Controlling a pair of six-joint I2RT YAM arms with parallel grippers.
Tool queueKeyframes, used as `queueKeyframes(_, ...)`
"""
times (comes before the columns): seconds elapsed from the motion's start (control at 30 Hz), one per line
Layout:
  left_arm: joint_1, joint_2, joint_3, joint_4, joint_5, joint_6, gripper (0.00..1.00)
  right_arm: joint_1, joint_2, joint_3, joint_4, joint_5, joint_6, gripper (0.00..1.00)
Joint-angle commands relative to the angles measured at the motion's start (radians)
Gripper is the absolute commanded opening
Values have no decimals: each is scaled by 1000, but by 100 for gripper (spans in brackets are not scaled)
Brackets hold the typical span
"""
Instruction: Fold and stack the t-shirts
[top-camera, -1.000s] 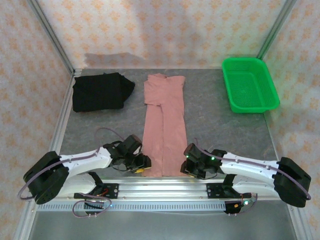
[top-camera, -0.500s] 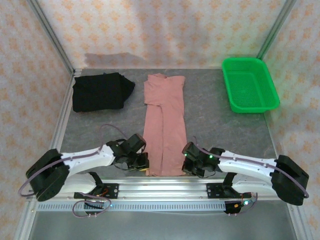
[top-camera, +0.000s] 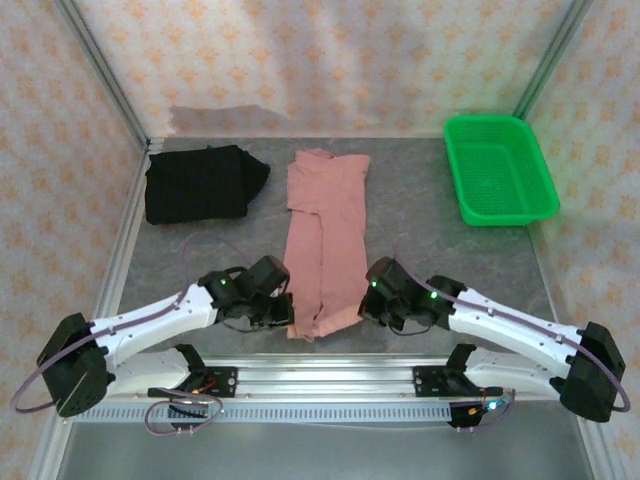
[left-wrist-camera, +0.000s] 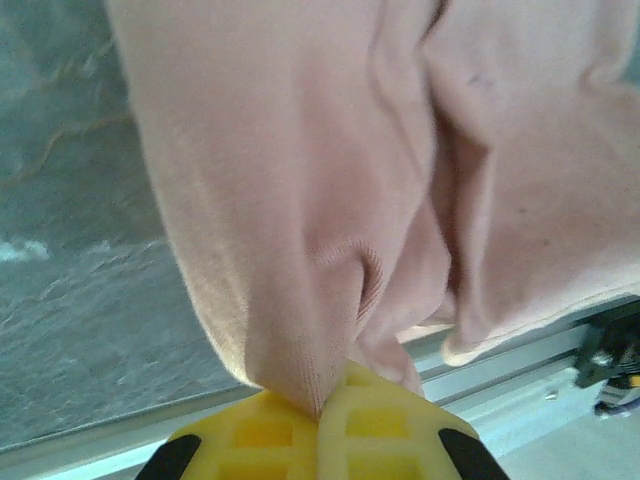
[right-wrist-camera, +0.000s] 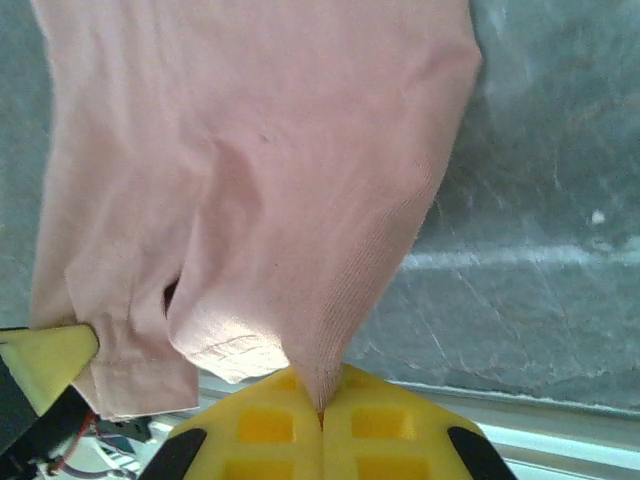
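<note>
The salmon-pink t-shirt (top-camera: 328, 235) lies as a long narrow strip down the middle of the grey tabletop (top-camera: 440, 260), with its collar end toward the far side and its near hem bunched and lifted a little off the surface. The left hand (top-camera: 283, 318) is clamped on the near left corner of that hem. In the left wrist view its 2 yellow fingertips (left-wrist-camera: 250, 435) press together with a fold of pink cloth pinched between them. The right hand (top-camera: 368, 308) grips the near right corner the same way, its yellow pads (right-wrist-camera: 265, 425) closed on a tuck of the fabric. The black t-shirt (top-camera: 203, 183) sits folded at the far left of the tabletop, well apart from the pink one. A green mesh basket (top-camera: 487, 120) stands at the far right.
</note>
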Motion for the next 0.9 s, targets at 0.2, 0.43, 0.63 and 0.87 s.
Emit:
queueKeyframes(0.2,275,213,345,-157,-11,237,0,-308,310,339,-149,-88,-327,0)
queueKeyframes(0.43,421,528,647,-213,19,405,0,-462,611,590,-188,-127,-463,0)
queueKeyframes(0.63,483,749,864,-268,15,493,0,-524,841,768,-216,-119,-535,0)
queueKeyframes(0.87,533,978,1060,-293,44,498,12,-559,1053,979,-224,-114,-548,29)
